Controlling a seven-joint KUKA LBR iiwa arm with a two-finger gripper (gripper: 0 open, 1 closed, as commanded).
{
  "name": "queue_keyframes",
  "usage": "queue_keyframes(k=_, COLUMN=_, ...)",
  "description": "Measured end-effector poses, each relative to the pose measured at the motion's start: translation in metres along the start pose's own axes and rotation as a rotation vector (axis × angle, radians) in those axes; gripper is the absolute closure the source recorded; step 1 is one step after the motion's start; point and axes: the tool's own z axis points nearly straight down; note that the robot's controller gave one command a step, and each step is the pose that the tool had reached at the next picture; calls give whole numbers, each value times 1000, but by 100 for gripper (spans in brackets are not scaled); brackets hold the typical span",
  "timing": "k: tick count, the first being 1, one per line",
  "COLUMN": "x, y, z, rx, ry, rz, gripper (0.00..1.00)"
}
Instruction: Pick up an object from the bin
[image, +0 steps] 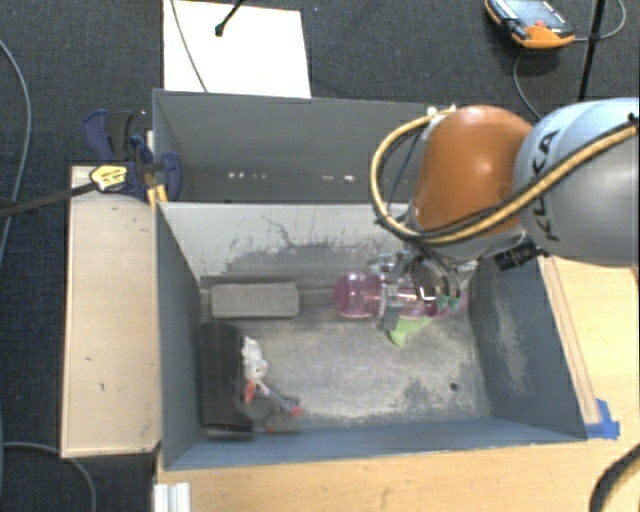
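From where I stand, the arm comes in from 3 o'clock, and its orange cover (470, 165) hangs over the grey bin (280, 140). The gripper (418, 295) is low, at about 2 o'clock from the middle of the floor. Just beside it, toward 9 o'clock, lies a round pink see-through thing (354, 295), perhaps touching the gripper; I cannot tell. A small green piece (405, 330) sticks out below the gripper, toward 6 o'clock. At 10 o'clock lies a grey block (255, 300). At 8 o'clock a black box (220, 380) lies along the wall, with a small white thing (253, 358) and a red and dark piece (275, 408) just beside it.
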Motion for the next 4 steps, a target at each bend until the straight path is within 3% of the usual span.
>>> queue_keyframes(k=1, x=-1, y=0, z=-5, rx=0, ry=-8, rz=1, gripper=0)
queue_keyframes(k=2, x=1, y=0, z=-13, rx=1, ry=-3, rz=-34, gripper=0)
queue_keyframes(k=3, x=0, y=-1, z=-47, rx=0, ry=-8, rz=-199, gripper=0)
queue_keyframes(k=4, x=2, y=-3, z=-82, rx=0, ry=-7, rz=-164, gripper=0)
